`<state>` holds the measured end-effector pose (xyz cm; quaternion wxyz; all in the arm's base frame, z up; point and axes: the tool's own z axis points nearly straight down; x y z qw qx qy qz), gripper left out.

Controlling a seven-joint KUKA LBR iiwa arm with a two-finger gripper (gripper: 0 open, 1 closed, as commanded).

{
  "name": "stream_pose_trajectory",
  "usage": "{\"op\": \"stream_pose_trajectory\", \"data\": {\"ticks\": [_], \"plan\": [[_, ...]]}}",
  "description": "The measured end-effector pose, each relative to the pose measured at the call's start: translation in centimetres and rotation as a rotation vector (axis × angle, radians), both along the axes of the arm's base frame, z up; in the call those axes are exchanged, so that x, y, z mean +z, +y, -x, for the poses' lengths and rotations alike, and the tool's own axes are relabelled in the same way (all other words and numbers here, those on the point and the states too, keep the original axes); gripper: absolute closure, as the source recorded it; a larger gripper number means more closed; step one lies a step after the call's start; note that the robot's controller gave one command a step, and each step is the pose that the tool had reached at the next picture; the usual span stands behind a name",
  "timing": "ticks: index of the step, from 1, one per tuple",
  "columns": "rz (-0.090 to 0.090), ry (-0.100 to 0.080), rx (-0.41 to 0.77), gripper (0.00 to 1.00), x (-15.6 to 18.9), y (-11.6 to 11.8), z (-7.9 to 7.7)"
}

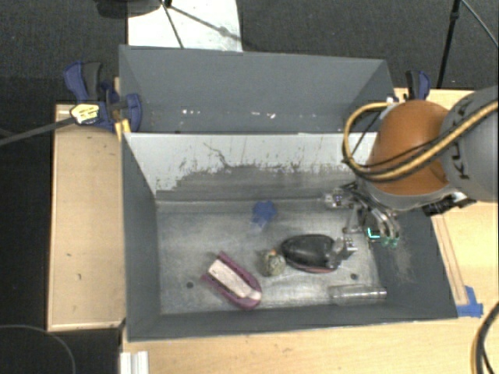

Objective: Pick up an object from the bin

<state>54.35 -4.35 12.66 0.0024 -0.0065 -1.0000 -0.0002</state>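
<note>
My gripper (pixel 360 226) hangs low in the right part of the bin, just right of and slightly above a black oval thing with a dark red underside (pixel 306 252). Its lower end reaches the right end of that black thing; whether they touch I cannot tell. A small grey-olive lump (pixel 273 264) lies against the black thing's left end. A clear tube (pixel 357 292) lies flat near the bin's front wall, below the gripper.
A purple and white oblong thing (pixel 232 281) lies at the front left of the floor. A small blue piece (pixel 263 213) sits near the back wall, centre. The arm's orange cover and cables hang over the bin's right wall.
</note>
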Motion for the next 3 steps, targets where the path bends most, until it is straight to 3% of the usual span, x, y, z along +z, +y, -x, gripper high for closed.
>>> {"op": "stream_pose_trajectory", "data": {"ticks": [1,2,3], "plan": [[0.0,-0.006,0.168,0.0,-5.6,2.9,0.4],[0.0,-0.003,0.169,1.0,-5.5,2.9,0.5],[0.001,-0.014,0.131,1.0,9.7,3.2,-0.5]]}}
